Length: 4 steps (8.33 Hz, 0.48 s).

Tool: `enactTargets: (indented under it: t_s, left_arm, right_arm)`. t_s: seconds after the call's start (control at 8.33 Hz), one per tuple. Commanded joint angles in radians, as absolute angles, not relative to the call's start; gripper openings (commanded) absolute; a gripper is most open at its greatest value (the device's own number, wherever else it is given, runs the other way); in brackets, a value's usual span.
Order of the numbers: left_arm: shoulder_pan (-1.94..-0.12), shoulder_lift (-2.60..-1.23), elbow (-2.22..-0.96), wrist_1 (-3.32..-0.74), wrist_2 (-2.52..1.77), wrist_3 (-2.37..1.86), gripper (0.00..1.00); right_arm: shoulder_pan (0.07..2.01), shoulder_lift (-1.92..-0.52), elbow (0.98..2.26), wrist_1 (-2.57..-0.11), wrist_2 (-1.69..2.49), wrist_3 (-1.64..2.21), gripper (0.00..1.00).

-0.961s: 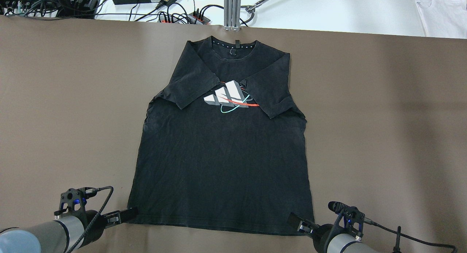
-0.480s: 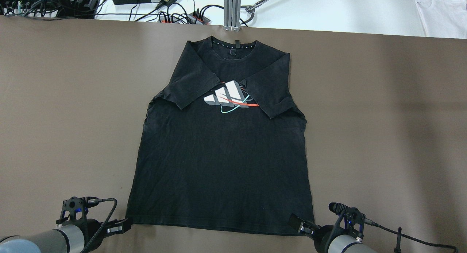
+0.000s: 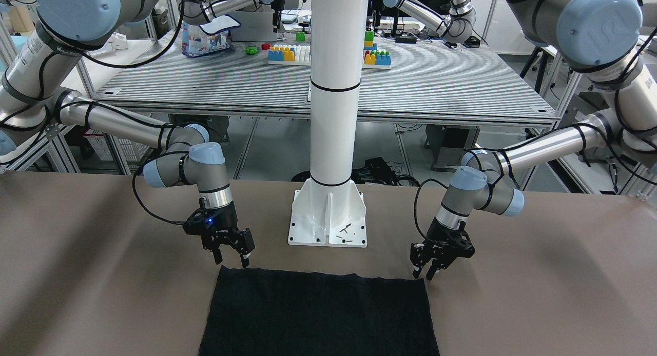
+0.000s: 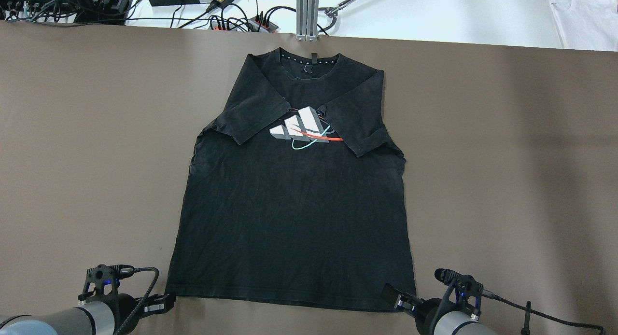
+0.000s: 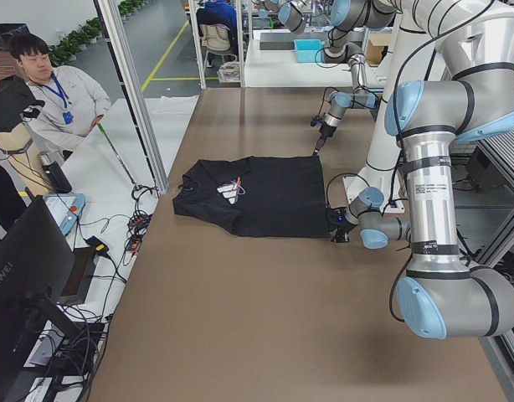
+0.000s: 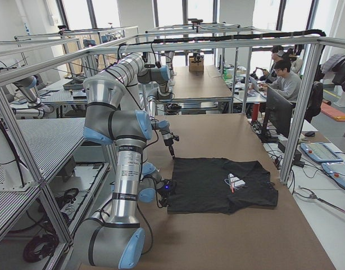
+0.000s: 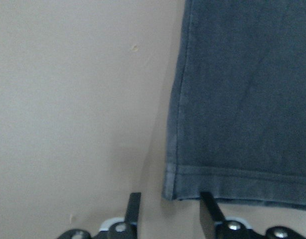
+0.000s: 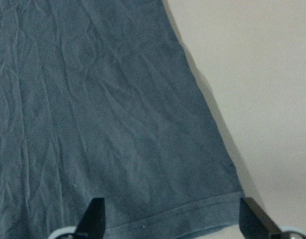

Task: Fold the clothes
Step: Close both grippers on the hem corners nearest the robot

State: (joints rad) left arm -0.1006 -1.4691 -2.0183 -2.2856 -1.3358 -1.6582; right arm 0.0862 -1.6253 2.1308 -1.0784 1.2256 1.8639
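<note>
The black short-sleeved cotton T-shirt (image 4: 294,219) lies flat on the brown table (image 4: 507,180), with its sleeves folded in over the chest print, its collar at the far edge and its hem nearest the robot. The left gripper (image 4: 169,300) sits low at the hem's left corner with its fingers (image 7: 134,208) a little apart, holding nothing, and that corner lies between them. The right gripper (image 4: 390,294) is spread wide and empty at the right corner, whose hem edge spans the gap between its fingers (image 8: 95,219).

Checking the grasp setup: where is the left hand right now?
In the overhead view, the left hand is at the bottom left, open, at the shirt's near-left hem corner.
</note>
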Motion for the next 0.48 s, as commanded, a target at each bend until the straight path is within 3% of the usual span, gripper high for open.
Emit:
enactTargets:
  t_s: [0.0,0.36]
  left_arm:
    - [-0.101,-1.474,-2.02,-2.286,-1.336,-1.657,0.5]
    - [-0.104,-1.486,-2.019,-2.284,-1.338,-1.648,0.5]
  right_arm:
    - [0.086,-1.626,2.129,-1.078,1.226,1.864,0.95]
    - [0.086,-1.626,2.129,-1.078,1.226,1.864,0.95]
